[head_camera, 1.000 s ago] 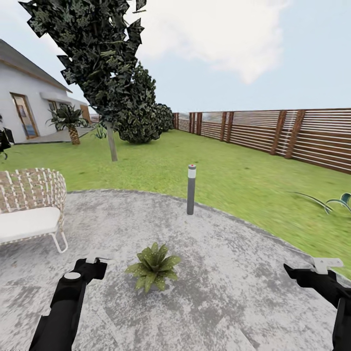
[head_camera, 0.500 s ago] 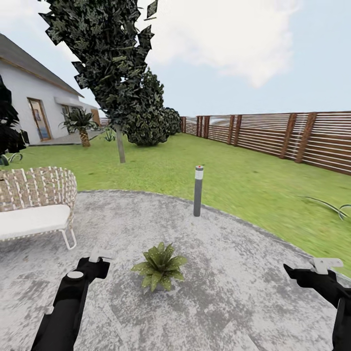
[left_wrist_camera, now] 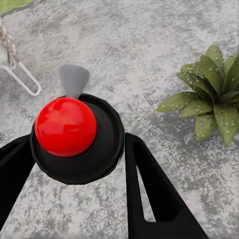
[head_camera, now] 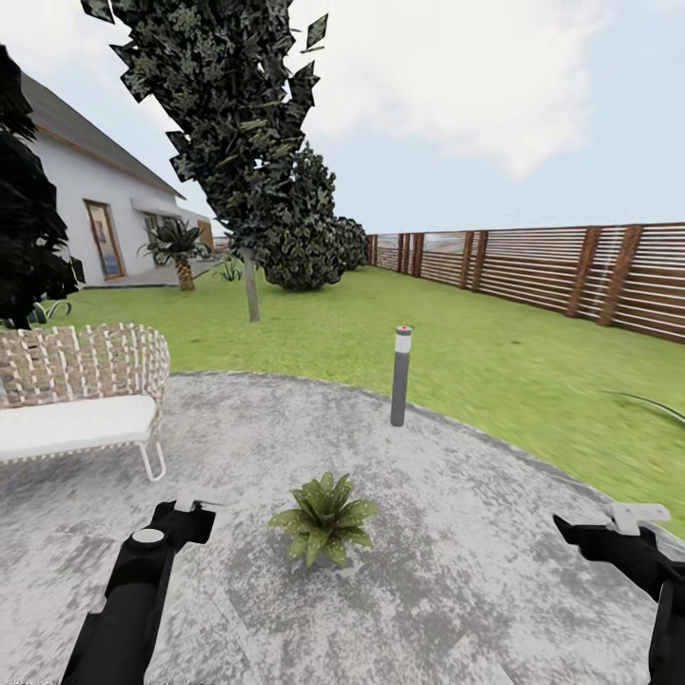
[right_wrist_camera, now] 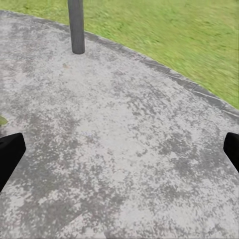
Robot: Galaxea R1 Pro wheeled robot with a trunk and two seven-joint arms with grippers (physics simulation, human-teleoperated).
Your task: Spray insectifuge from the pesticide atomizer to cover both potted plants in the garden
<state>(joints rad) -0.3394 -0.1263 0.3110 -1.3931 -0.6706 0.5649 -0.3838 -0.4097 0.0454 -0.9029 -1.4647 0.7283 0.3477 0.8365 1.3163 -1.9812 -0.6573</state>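
Atomizer (left_wrist_camera: pixel 74 137) clamped in left tool (left_wrist_camera: pixel 74 189), upright; right tool (right_wrist_camera: pixel 119 149) wide, empty.

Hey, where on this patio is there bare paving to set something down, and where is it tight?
Bare paving lies between the potted plant and the right gripper, and between the plant and the bollard lamp. It is tighter on the other side, where the left gripper sits between the plant and the wicker chair.
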